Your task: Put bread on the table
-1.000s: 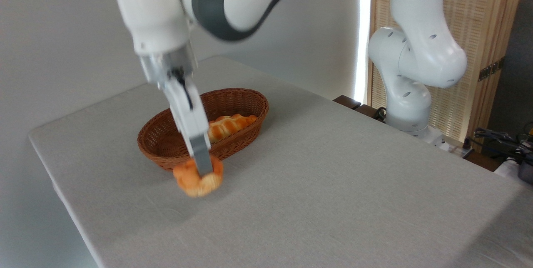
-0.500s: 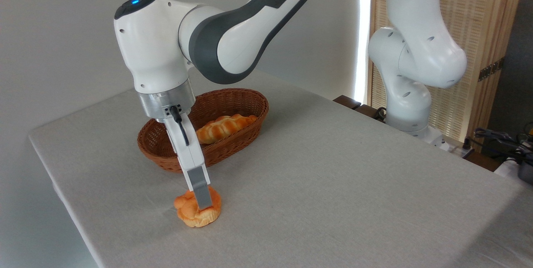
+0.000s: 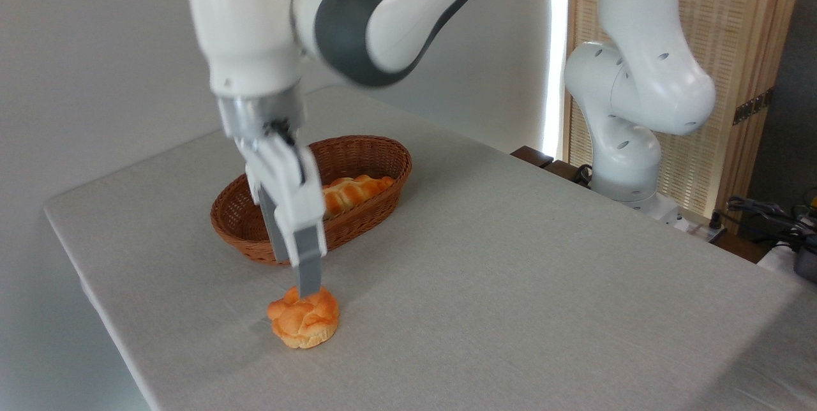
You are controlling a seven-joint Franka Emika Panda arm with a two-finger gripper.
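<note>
Bread point(image 3: 304, 321): resting upright on table point(image 3: 510, 283) near its front-left edge, outside basket point(image 3: 370, 156). Gripper point(image 3: 305, 280): just above, empty; finger spread cannot be told.

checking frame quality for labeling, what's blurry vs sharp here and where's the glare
Camera view: the arm's wrist and gripper are motion-smeared; the bread, basket and table are sharp. A bright overexposed strip runs down the wall edge at top right. Soft shadows fall beside the bread and basket.

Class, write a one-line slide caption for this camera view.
Gripper just above the bun on the grey table, basket behind.
</note>
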